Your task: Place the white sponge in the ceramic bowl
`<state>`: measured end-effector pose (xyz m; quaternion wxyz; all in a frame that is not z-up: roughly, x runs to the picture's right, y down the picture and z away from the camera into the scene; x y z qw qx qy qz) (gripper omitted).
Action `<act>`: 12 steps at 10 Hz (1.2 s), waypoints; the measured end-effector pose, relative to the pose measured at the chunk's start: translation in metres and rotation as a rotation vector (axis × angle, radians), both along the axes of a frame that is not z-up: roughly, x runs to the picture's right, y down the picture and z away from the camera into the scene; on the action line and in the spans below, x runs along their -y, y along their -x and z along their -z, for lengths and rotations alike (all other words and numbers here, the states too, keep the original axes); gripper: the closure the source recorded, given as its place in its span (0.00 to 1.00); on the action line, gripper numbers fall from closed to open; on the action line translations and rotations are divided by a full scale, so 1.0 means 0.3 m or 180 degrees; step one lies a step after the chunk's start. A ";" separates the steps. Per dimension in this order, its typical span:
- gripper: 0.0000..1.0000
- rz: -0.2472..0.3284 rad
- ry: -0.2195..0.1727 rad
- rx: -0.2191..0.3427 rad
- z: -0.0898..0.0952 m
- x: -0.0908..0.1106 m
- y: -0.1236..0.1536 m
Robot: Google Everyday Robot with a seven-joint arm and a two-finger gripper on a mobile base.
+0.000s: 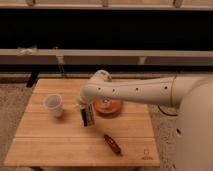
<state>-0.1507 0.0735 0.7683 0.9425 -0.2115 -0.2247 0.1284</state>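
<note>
Our claw [88, 117] hangs well above the counter [40, 145], between the plastic cup [54, 105] and the ceramic bowl [111, 108], which sits just beside it. The claw is clamped on a thin dark object.

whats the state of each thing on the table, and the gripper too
pale translucent plastic cup: upright, mouth up, on the light wooden table
shallow round orange-red ceramic bowl: upright, partly hidden by the arm
dark red elongated object: lying flat near the front edge
gripper: pointing down between cup and bowl
</note>
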 end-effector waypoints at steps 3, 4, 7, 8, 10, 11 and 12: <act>1.00 -0.0053 -0.0094 0.0123 0.033 0.039 0.032; 1.00 -0.0086 -0.0136 0.0176 0.045 0.056 0.046; 1.00 -0.0088 -0.0228 0.0268 0.071 0.086 0.084; 1.00 -0.0076 -0.0265 0.0300 0.081 0.096 0.097; 1.00 -0.0032 -0.0350 0.0386 0.110 0.121 0.130; 1.00 -0.0031 -0.0357 0.0401 0.116 0.127 0.134; 1.00 -0.0033 -0.0353 0.0399 0.116 0.126 0.134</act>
